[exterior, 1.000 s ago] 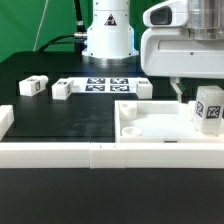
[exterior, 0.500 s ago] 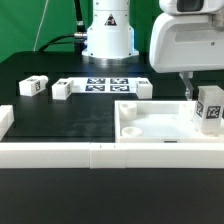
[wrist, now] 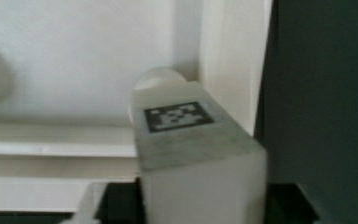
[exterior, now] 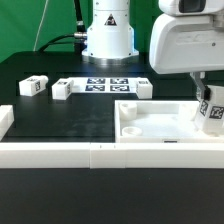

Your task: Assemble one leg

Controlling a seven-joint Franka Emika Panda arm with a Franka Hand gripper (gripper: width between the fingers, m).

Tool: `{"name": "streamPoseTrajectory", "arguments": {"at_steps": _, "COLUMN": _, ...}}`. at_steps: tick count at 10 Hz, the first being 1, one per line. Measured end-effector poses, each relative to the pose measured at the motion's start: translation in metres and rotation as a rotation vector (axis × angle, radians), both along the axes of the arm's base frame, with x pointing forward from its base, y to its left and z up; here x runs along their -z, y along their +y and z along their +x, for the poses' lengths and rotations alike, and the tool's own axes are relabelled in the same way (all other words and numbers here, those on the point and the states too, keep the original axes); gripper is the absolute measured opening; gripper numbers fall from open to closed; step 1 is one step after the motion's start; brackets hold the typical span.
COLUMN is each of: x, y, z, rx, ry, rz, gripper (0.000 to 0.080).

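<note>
Progress about midway, by the look of it: leg [exterior: 212, 112] off the table and up at the white panel [exterior: 150, 125], already in its corner seat, not yet fully screwed in. Leg at the right edge of the exterior view, in the panel's right-hand corner, tilted a little, tag toward the camera. Gripper [exterior: 206, 98] clamped on the leg, jaws apparently against its sides as far as the wrist view shows, tag in the middle of that frame, panel corner pale and blurred behind.

Left to do, judging from this: twisting the leg home, letting go.

Arm reaching in from the upper right of the exterior view, wrist housing large and close to the camera, pointing down over the panel's right side. Spare legs [exterior: 63, 89] loose in a row across the upper left and middle, beside the marker board [exterior: 103, 84]. Long rails [exterior: 60, 152] across the lower frame, well apart from the gripper
</note>
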State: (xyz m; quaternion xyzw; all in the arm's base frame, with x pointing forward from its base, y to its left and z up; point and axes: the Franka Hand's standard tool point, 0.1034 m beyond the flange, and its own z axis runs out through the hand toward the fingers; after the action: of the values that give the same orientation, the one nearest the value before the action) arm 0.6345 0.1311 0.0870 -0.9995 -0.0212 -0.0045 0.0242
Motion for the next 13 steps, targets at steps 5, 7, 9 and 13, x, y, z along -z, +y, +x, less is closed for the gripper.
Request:
{"name": "streamPoseTrajectory", "arguments": {"at_steps": 5, "x": 0.000, "y": -0.003, "z": 0.000, "rx": 0.057, "ry": 0.008, "rz": 0.007, "gripper": 0.0301}}
{"name": "streamPoseTrajectory", "arguments": {"at_steps": 7, "x": -0.001, "y": -0.008, "z": -0.004, "rx": 0.371, "ry": 0.043, "rz": 0.054, "gripper": 0.0301}}
{"name": "streamPoseTrajectory", "arguments": {"at_steps": 9, "x": 0.002, "y": -0.010, "z": -0.005, "rx": 0.620, "ry": 0.051, "rz": 0.072, "gripper": 0.0301}}
{"name": "streamPoseTrajectory", "arguments": {"at_steps": 13, "x": 0.002, "y": -0.009, "z": -0.004, "rx": 1.063, "ry": 0.051, "rz": 0.092, "gripper": 0.0300}}
